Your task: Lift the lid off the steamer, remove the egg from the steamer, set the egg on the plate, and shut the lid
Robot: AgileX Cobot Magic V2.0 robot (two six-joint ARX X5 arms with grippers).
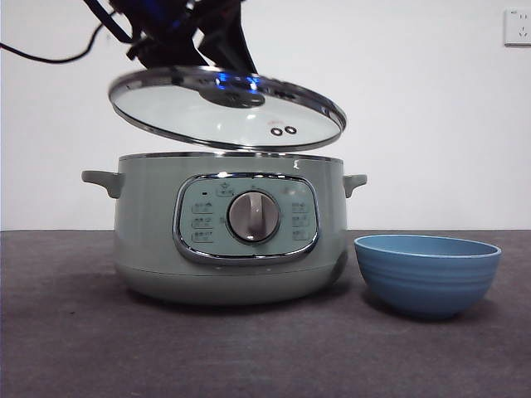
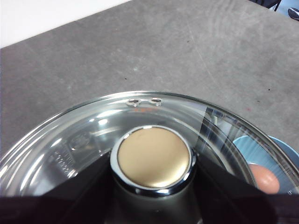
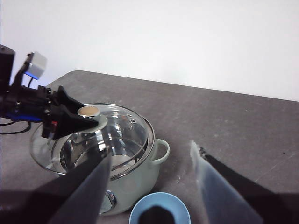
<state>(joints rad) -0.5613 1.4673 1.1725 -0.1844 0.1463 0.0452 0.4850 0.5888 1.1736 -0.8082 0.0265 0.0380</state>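
My left gripper (image 2: 153,173) is shut on the pale knob (image 2: 153,157) of the glass lid (image 1: 228,112). It holds the lid tilted a little above the sage-green steamer (image 1: 149,232), so the pot stands uncovered. The right wrist view shows the same lid (image 3: 135,133) shifted off the steamer (image 3: 140,175). Through the glass the egg (image 2: 264,180) lies below, on the blue plate as far as I can tell. The blue plate (image 1: 427,274) stands on the table right of the steamer. My right gripper (image 3: 152,149) hangs open and empty above the plate (image 3: 160,207) and the pot's near side.
A dark grey mat (image 1: 75,348) covers the table in front of a white wall. The left arm (image 3: 28,100) with its cables reaches in over the steamer. A wall socket (image 1: 516,26) sits at the upper right.
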